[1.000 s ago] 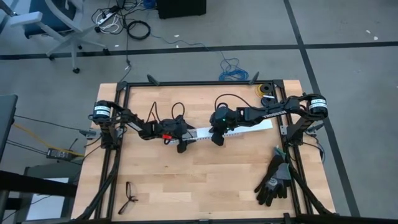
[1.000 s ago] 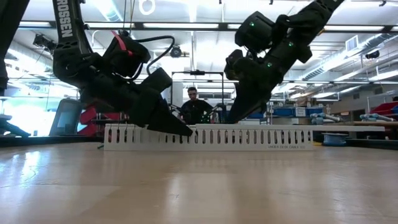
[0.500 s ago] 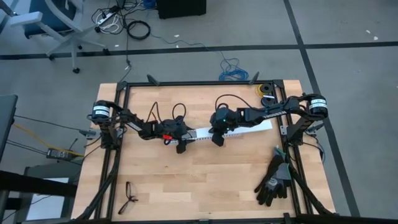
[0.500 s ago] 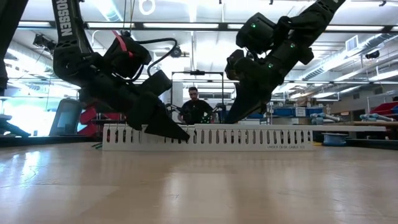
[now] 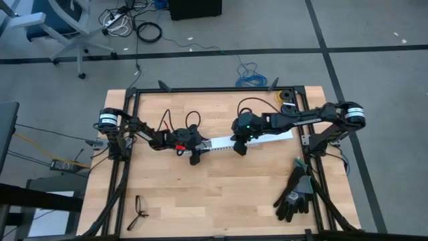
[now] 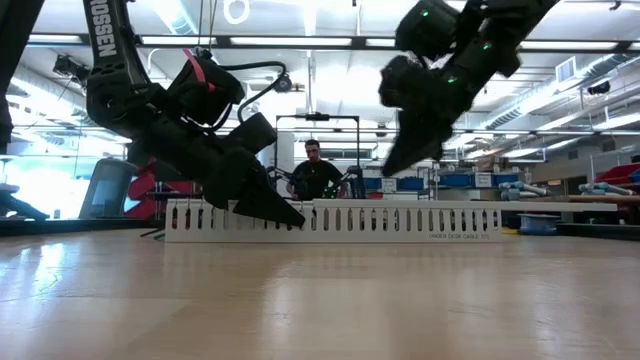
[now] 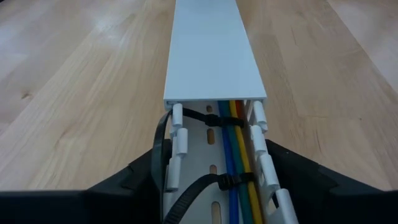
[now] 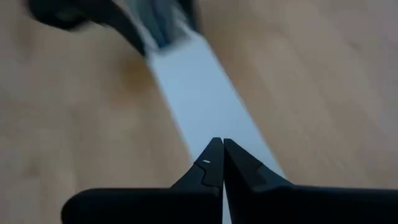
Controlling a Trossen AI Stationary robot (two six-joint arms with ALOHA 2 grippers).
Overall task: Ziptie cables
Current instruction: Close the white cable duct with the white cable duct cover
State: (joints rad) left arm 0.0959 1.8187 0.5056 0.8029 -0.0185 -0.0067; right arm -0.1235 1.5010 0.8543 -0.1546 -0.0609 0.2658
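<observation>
The cables (image 7: pixel 239 186), blue, green, yellow and orange-red, lie inside a white slotted channel (image 5: pixel 257 138) on the table, bound by two black zip ties (image 7: pixel 214 119). A flat white lid (image 7: pixel 208 50) covers the channel's farther part. My left gripper (image 5: pixel 198 152) is at the channel's uncovered left end, shut on it. My right gripper (image 6: pixel 388 170) is shut and hangs in the air above the lid (image 8: pixel 205 93), touching nothing. My left gripper holds the white slotted channel at its open left end (image 7: pixel 177 134), one finger (image 7: pixel 152 165) against each outer slotted wall. The fingers come slanting down from the table's left and lie along the channel. The channel rests flat on the table.
Black gloves (image 5: pixel 294 194) lie at the table's right near corner, a pair of glasses (image 5: pixel 138 213) at the left near corner, and a yellow roll (image 5: pixel 284 97) at the far right edge. A person (image 6: pixel 315 172) sits in the room beyond the table.
My right gripper has risen from the top of the channel and shifted a little toward the table's right, staying shut. The channel and my left gripper have kept their place.
</observation>
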